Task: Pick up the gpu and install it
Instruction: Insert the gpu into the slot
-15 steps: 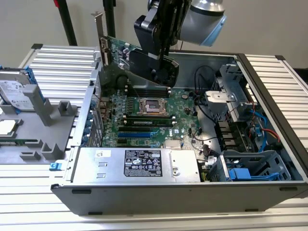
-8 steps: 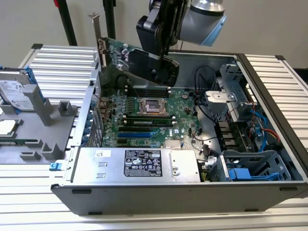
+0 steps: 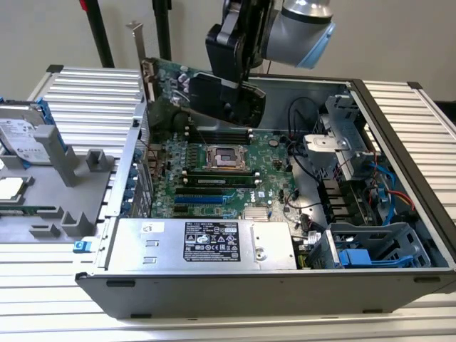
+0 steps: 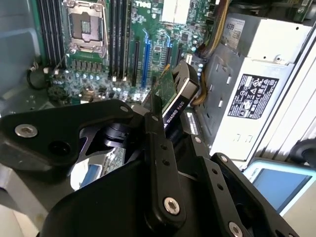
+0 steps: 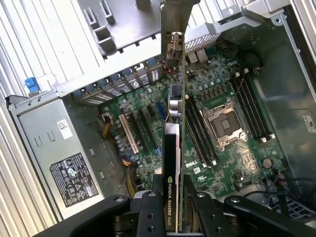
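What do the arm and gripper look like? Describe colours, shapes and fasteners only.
The arm has a rounded silver-grey joint housing with a pale blue cap. The gripper is matte black, built from flat, angular linkage bars joined by silver screw heads, seen in both wrist views.

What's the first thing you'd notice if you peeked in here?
The gripper is shut on the gpu, a thin green card with a silver bracket, holding it in the air above the open computer case. Below it lies the big green motherboard with its square socket. On the exterior view's left, a silver hard drive sits on a grey stand.
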`<state>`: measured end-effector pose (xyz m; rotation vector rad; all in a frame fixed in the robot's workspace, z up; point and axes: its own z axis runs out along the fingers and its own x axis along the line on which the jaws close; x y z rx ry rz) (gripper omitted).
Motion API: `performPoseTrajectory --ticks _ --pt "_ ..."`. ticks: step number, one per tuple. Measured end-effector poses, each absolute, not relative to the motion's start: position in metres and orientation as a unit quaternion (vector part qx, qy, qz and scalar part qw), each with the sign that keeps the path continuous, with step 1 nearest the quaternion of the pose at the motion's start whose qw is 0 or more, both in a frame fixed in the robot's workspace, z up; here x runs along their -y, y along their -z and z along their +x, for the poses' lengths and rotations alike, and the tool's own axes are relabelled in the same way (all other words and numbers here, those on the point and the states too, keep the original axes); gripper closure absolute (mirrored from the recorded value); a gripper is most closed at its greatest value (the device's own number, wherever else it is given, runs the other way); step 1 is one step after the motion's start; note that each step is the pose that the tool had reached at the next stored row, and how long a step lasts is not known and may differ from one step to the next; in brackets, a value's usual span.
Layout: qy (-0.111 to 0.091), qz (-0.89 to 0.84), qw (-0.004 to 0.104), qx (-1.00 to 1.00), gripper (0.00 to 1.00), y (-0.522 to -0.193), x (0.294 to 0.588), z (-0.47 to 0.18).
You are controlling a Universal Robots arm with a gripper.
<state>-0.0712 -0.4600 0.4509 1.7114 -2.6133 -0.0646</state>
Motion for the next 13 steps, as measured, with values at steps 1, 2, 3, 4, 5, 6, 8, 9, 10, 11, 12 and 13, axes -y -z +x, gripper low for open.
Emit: performPoseTrajectory --ticks 1,2,3,4,5,6,8,9,10,11,12,13 --pt "0.021 0.551 0.009 0.834 1.00 -0.4509 0.4600 -0.0712" --pt "0.021 0.554 0.009 0.832 1.00 -0.4510 0.4600 -0.0712" --pt "0.021 0.558 0.009 0.830 1.00 -0.4510 0.4600 -0.0712" --pt "0.021 0.561 0.009 0.828 1.00 -0.4511 0.4600 -0.0712" --pt "0.020 0.564 0.009 0.825 1.00 -0.4511 0.4600 -0.0712" --pt "0.020 0.568 0.009 0.823 1.00 -0.4511 0.4600 -0.0712" --pt "0.020 0.574 0.009 0.818 1.00 -0.4511 0.4600 -0.0712" --pt "0.020 0.577 0.009 0.816 1.00 -0.4512 0.4600 -0.0712" --pt "0.020 0.580 0.009 0.814 1.00 -0.4512 0.4600 -0.0712" --pt "0.020 0.584 0.009 0.812 1.00 -0.4513 0.4600 -0.0712" --pt "0.020 0.587 0.010 0.809 1.00 -0.4513 0.4600 -0.0712" --pt "0.020 0.590 0.010 0.807 1.00 -0.4513 0.4600 -0.0712"
